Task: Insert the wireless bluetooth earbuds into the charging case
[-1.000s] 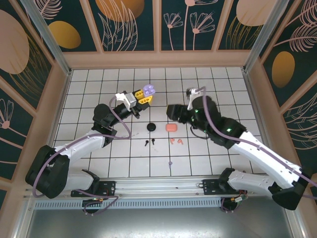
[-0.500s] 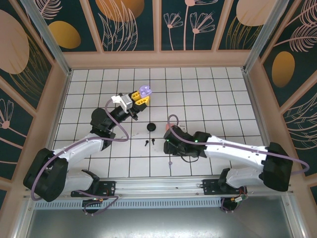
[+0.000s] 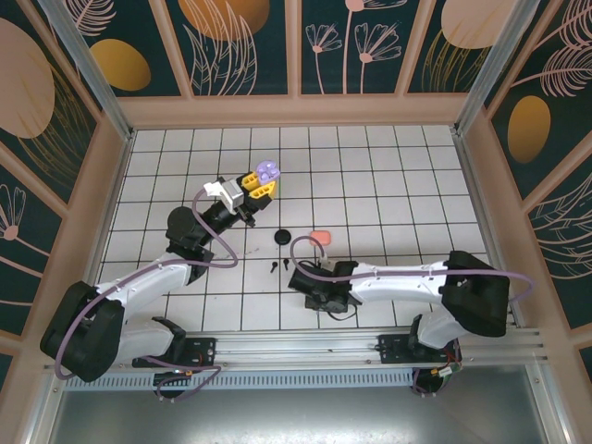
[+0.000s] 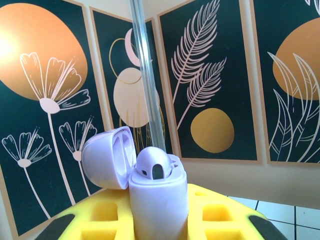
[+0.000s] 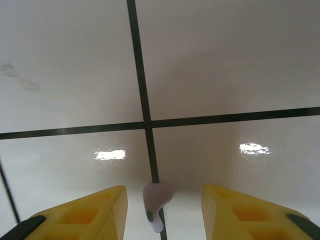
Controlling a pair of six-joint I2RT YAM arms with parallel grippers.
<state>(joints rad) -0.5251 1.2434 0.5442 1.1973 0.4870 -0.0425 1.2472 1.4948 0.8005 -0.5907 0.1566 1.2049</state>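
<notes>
My right claw (image 5: pixel 162 190) hangs open low over a tile (image 5: pixel 225 65), straddling a lilac earbud (image 5: pixel 156 205) without touching it. My left claw (image 3: pixel 258 186) grips the lilac charging case (image 4: pixel 159 200) upright, lid open, presumably so the bud can drop in.

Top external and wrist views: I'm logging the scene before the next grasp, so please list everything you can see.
lilac case: one, lilac, lid open, held above the table; what looks like an earbud is seated inside
lilac earbud: one, lilac, on the tiles between the right gripper's fingers, touching neither
black earbuds: two, black, side by side on the table near its middle
black case: one, black, just beyond the black earbuds
salmon-pink case: one, salmon-pink, right of the black case
table: one, white tiles, dark grid
left gripper: yellow fingers, shut on the lilac case
right gripper: yellow fingers, open, low over the tiles
</notes>
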